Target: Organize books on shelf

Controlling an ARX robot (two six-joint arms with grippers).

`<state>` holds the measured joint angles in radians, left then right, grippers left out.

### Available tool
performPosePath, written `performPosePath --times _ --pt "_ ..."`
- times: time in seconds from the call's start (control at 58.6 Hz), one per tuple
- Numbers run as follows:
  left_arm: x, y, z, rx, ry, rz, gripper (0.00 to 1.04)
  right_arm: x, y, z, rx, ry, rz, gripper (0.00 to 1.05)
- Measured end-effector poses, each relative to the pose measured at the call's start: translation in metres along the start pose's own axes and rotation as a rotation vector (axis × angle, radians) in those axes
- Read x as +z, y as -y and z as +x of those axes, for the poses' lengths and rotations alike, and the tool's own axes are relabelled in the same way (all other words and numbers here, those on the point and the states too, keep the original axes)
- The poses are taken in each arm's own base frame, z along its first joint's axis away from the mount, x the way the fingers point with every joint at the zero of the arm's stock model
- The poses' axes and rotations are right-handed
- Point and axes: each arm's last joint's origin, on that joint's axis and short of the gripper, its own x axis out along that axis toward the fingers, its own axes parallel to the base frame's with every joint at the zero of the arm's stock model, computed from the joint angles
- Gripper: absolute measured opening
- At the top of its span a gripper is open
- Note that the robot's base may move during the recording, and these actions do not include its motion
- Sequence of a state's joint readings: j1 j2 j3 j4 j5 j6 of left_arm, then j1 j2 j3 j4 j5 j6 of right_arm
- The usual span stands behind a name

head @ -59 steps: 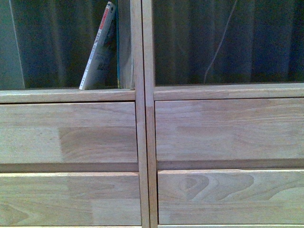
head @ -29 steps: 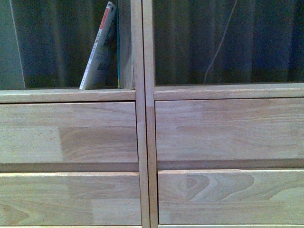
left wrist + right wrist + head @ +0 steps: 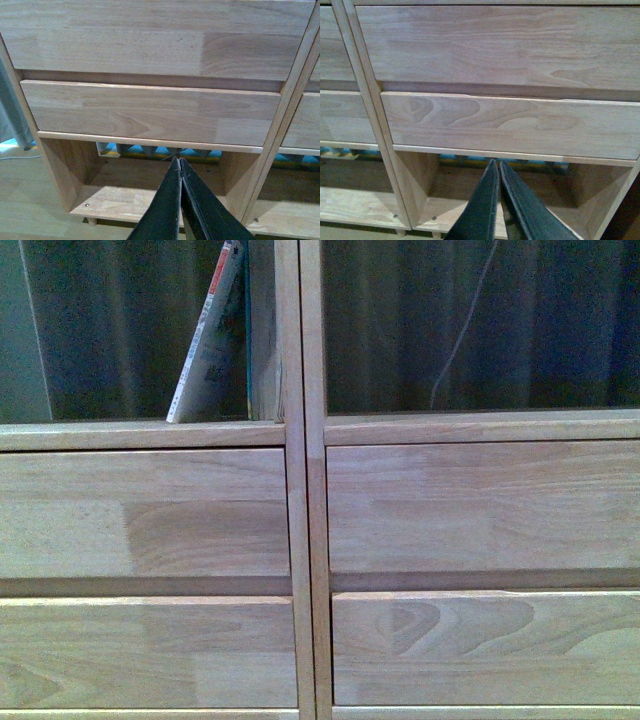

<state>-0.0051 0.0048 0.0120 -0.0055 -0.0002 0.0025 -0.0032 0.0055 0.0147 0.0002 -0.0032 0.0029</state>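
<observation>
Books (image 3: 210, 350), white-grey with red top, lean on the shelf (image 3: 305, 540) divider; left hand (image 3: 179, 165) and right hand (image 3: 498, 167) pinched closed, empty.

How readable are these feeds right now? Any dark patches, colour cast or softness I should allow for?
Front view: bluish cast, slightly soft; the open compartments behind the book are dim, but the shelf drawer fronts show clear grain. Left wrist view: evenly lit, left gripper sharp, lower compartment shadowed. Right wrist view: warmer tone, right gripper clear, compartment behind it dark in the far corner.
</observation>
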Motion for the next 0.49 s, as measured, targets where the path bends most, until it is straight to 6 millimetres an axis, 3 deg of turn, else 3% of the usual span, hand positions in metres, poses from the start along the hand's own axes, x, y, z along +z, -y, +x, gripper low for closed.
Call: performPosePath --times 0.29,0.443,0.495 --pt "0.0 0.0 0.0 0.0 0.0 0.0 0.03 0.0 0.0 0.0 0.0 0.0 0.0 0.71" --pt "0.0 0.0 0.0 0.0 0.0 0.0 0.3 0.0 0.0 0.0 0.0 0.0 0.0 0.97" --pt "0.0 0.0 0.0 0.0 0.0 0.0 0.39 0.0 0.0 0.0 0.0 0.0 0.0 0.98"
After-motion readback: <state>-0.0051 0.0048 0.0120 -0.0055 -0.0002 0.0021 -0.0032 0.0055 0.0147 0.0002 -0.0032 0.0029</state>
